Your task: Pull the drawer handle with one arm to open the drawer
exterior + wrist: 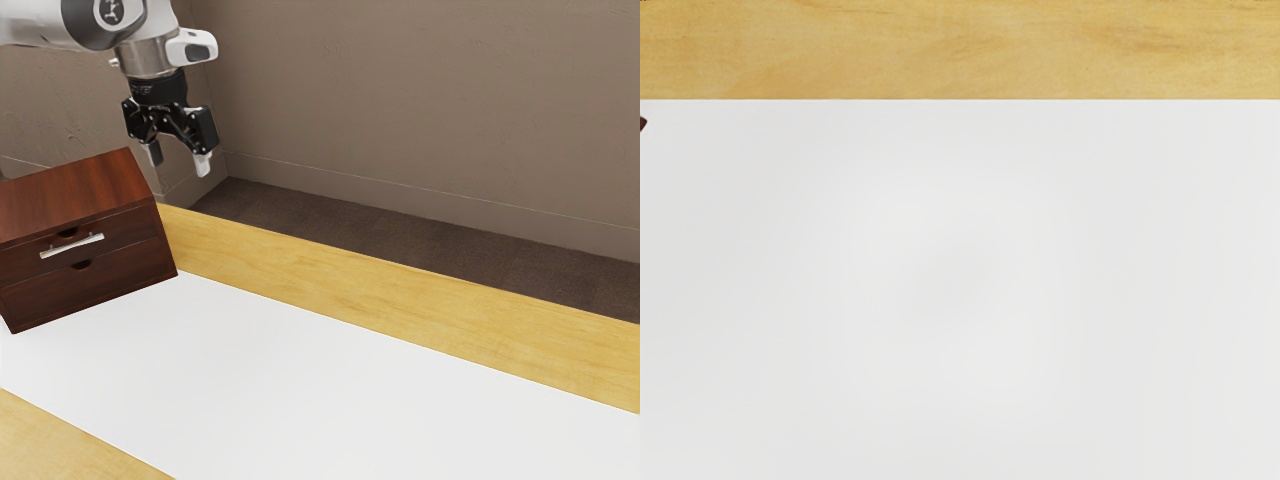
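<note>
The gripper [179, 160] hangs wide open and empty above the white panel beside the cabinet. Approaching carelessly, it could strike the top or slip off the thin handle [72, 245].

No readable text, label or number anywhere.

Plain taupe wall [420, 90] with a pale skirting [450, 207] meets a dark brown floor [450, 250]. In front, the counter [450, 315] is light wood, with a broad white panel [300, 400] along its middle. Lighting is even.
</note>
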